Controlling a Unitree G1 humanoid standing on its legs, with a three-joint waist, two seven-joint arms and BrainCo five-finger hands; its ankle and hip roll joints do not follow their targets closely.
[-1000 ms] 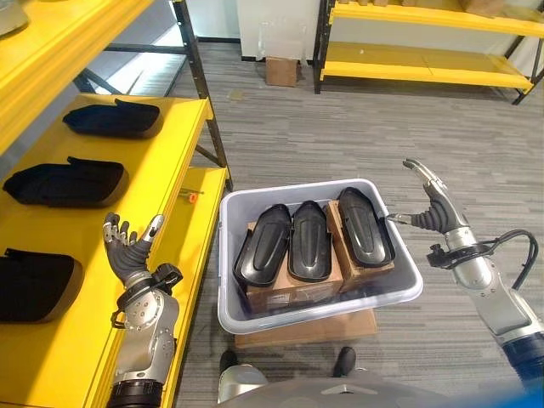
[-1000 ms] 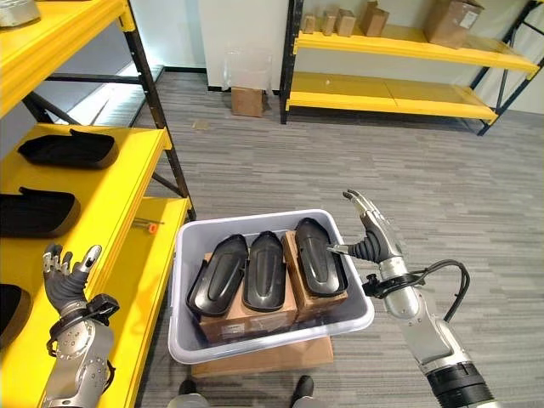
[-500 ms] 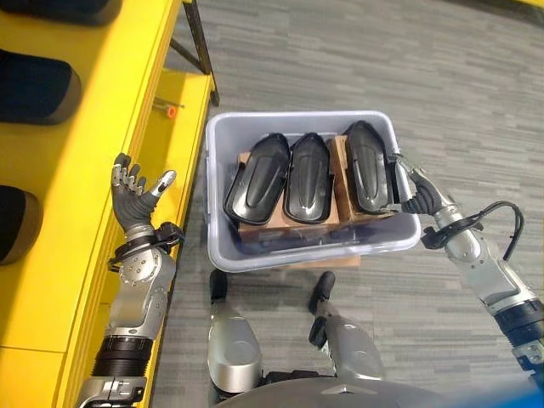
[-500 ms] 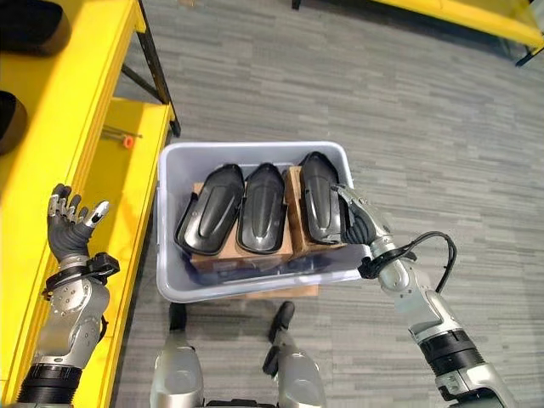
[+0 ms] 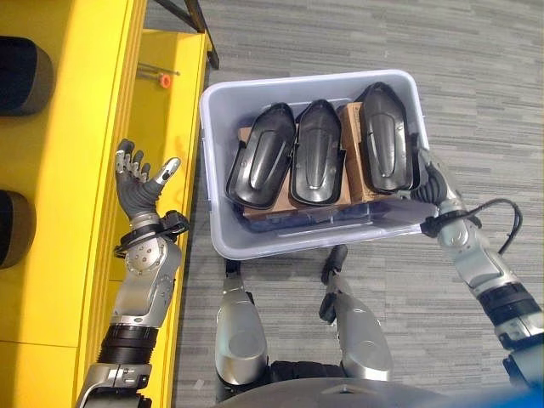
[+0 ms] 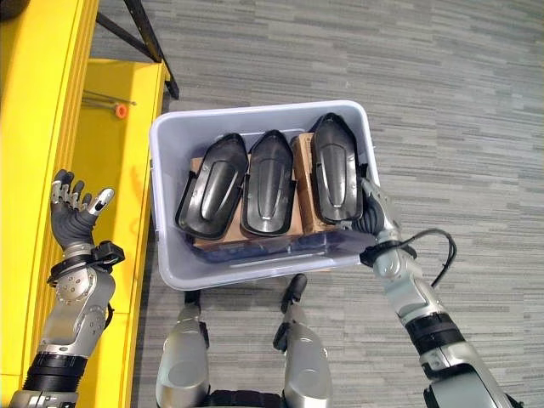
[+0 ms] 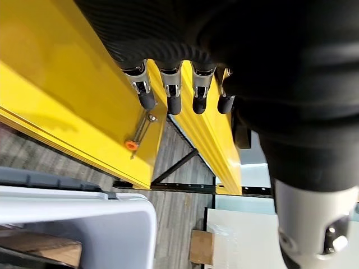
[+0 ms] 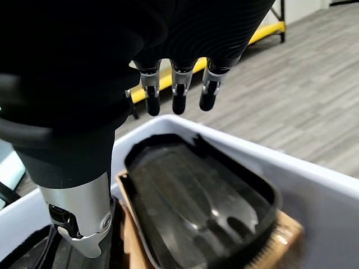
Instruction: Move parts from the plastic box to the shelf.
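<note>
A pale grey plastic box (image 5: 223, 229) with smooth walls and rounded corners sits on a brown cardboard carton just beside the yellow shelf (image 5: 76, 170). In it lie three glossy black moulded parts, long and rounded with raised ribs, side by side on brown cardboard cartons (image 5: 352, 183): the left part (image 5: 263, 157) leans slightly outward, the middle part (image 5: 316, 153) and the right part (image 5: 385, 140) lie straighter. The right hand (image 6: 371, 214) is at the box's right wall next to the right part; in its wrist view the fingers (image 8: 178, 92) hang straight and spread above that part, not closed on it, though whether any fingertip touches the box rim is hard to judge. The left hand (image 5: 140, 187) is raised over the shelf's front edge, palm towards the box, fingers apart and empty. On the upper shelf level rest two dark rounded parts (image 5: 25, 64). A small orange-tipped pin (image 5: 161, 78) lies on the lower yellow board.
</note>
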